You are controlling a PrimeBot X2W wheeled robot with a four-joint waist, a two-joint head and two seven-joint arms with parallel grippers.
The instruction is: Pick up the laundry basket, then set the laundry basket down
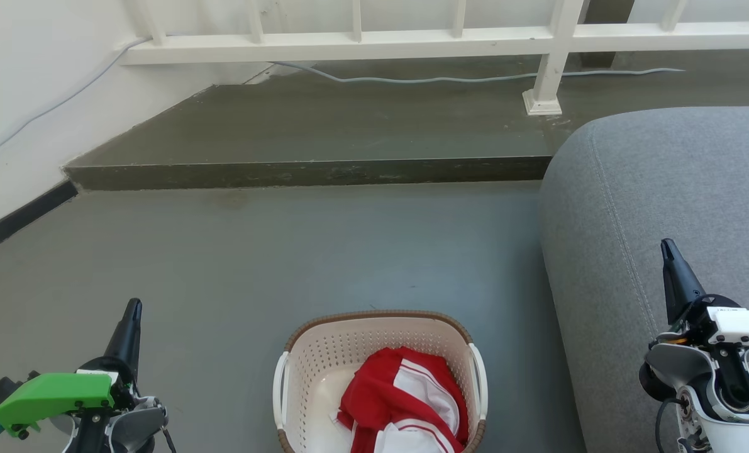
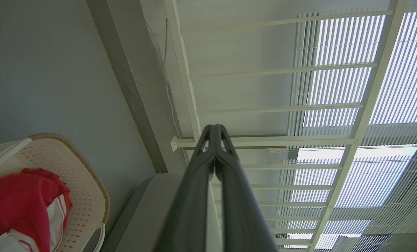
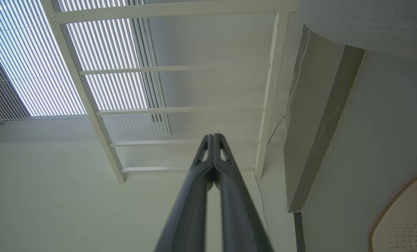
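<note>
Across the grey floor (image 1: 286,251), just beside the grey sofa (image 1: 663,189): the laundry basket (image 1: 324,352), upright, low and central in the head view, close before the robot. Lies between left gripper (image 1: 133,309) and right gripper (image 1: 667,246), inward of both, well apart from each; seems slightly nearer the left. Long axis hard to judge, near end cut off. Cream, perforated, brown woven-look rim. Holds a red-and-white garment (image 1: 399,390). White handles (image 1: 280,390) face outward, one toward each arm. Both finger pairs pressed together, gripping nothing.
</note>
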